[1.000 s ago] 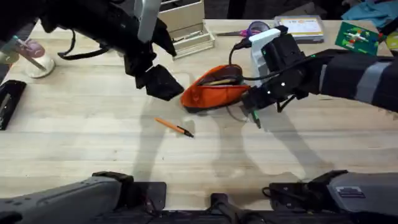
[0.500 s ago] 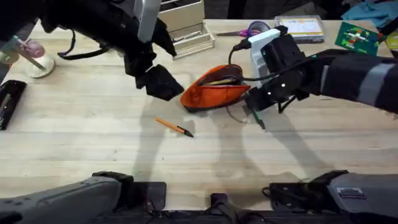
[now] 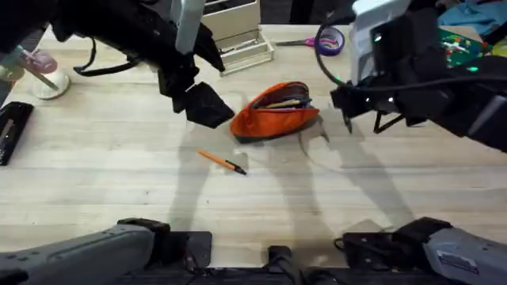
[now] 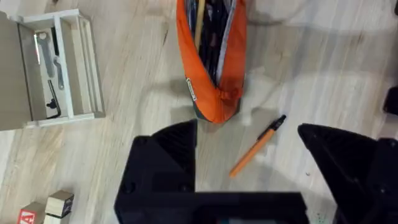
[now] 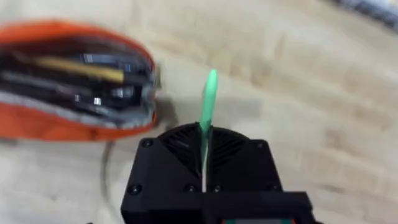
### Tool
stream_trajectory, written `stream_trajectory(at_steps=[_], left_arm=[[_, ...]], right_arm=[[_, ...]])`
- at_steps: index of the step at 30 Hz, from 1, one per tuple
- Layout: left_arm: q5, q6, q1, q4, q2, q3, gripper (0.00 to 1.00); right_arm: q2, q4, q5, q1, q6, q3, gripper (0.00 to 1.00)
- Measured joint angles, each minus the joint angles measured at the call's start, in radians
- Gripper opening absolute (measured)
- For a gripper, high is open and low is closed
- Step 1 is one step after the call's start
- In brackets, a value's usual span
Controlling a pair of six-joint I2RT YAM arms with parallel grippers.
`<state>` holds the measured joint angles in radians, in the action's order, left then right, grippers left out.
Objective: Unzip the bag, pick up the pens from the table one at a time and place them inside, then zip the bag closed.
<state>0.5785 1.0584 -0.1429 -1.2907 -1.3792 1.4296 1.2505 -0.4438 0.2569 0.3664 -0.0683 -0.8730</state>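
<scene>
Green pen pinched in right end effector, raised beside unzipped orange bag.

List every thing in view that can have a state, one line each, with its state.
Orange fabric pencil pouch: unzipped, mouth gaping, items inside, lying on the table.
Slim green pen: clamped between the right gripper's fingers, lifted off the table.
Slim orange pen with black tip: lying flat on the light wooden table, untouched.
Right gripper: shut on the green pen.
Left gripper: open, empty, above the orange pen.
</scene>
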Motion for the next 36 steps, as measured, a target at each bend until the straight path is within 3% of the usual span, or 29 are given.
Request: stream_trajectory(at_steps=[6, 15, 23, 28, 36], left_arm=[[0.0, 0.0, 0.0, 0.0, 0.0, 0.0, 0.993], [0.0, 0.0, 0.0, 0.0, 0.0, 0.0, 0.993], [0.0, 0.0, 0.0, 0.0, 0.0, 0.0, 0.993], [0.0, 0.0, 0.0, 0.0, 0.0, 0.0, 0.993], [0.0, 0.0, 0.0, 0.0, 0.0, 0.0, 0.993]], right_arm=[[-0.047, 0.104, 0.002, 0.0, -0.163, -0.008, 0.033], [-0.047, 0.107, -0.18, 0.06, -0.664, -0.011, 0.033], [-0.03, 0.107, -0.233, 0.156, -1.093, -0.012, 0.032], [0.036, 0.107, -0.236, 0.172, -1.236, -0.012, 0.032], [0.112, 0.12, -0.236, 0.174, -1.345, -0.012, 0.032]])
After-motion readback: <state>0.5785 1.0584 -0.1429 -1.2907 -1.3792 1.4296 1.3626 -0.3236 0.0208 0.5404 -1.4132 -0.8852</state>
